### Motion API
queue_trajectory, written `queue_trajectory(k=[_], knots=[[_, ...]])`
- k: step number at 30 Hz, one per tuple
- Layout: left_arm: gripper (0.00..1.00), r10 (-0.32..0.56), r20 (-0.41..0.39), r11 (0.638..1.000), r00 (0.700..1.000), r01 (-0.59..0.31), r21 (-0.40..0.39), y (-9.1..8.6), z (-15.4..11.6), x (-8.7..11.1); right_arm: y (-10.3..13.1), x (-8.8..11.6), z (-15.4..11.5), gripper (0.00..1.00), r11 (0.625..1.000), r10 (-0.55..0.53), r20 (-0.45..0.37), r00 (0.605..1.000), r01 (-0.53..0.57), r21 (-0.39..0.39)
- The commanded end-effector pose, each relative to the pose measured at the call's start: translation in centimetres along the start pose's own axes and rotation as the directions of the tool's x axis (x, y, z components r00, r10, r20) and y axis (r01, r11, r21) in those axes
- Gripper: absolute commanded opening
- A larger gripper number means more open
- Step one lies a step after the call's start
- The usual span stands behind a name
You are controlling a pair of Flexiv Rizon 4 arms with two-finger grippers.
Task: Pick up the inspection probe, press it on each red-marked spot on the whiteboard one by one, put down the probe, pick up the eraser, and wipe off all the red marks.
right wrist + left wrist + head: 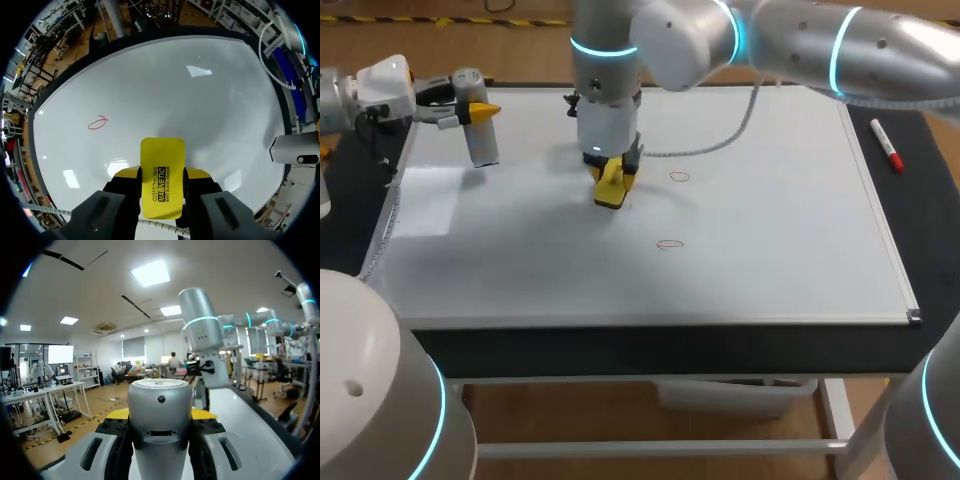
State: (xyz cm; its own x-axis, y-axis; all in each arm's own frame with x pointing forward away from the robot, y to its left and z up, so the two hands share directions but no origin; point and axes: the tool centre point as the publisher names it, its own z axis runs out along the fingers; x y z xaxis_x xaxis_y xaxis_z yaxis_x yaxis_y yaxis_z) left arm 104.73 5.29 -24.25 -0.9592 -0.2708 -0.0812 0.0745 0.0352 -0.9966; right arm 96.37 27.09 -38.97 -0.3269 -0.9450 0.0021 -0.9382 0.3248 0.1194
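My right gripper point(611, 172) is shut on the yellow eraser point(610, 190), whose lower end is above the whiteboard point(770, 230) left of centre. In the right wrist view the eraser point(162, 177) stands upright between the yellow-tipped fingers point(124, 175). Two red ovals remain: one point(679, 177) just right of the eraser, one point(670, 243) nearer the front; a single red oval point(97, 122) shows ahead of the eraser. My left gripper point(480, 110) hovers over the board's far left corner, shut on the grey cylindrical probe point(483, 145). The probe point(160, 425) fills the gap between its fingers.
A red marker pen point(887, 145) lies on the dark table beyond the board's right edge. A grey cable point(720, 140) from my right arm hangs over the board's far middle. The probe point(297, 150) shows off to the side of the eraser.
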Motion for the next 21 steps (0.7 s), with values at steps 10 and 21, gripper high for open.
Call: queue_trajectory(k=[10,21], knots=[[0.0,0.0,0.002,1.0,1.0,0.0,-0.002,-0.2,0.0,0.1,1.5,-2.3,1.0,0.0,0.995,-0.1,-0.053,0.994,0.1,-0.006],[0.0,0.0,0.002,1.0,1.0,0.0,-0.002,-0.2,0.0,0.1,2.5,-3.8,1.9,0.0,0.986,-0.169,-0.055,0.984,0.169,-0.011]])
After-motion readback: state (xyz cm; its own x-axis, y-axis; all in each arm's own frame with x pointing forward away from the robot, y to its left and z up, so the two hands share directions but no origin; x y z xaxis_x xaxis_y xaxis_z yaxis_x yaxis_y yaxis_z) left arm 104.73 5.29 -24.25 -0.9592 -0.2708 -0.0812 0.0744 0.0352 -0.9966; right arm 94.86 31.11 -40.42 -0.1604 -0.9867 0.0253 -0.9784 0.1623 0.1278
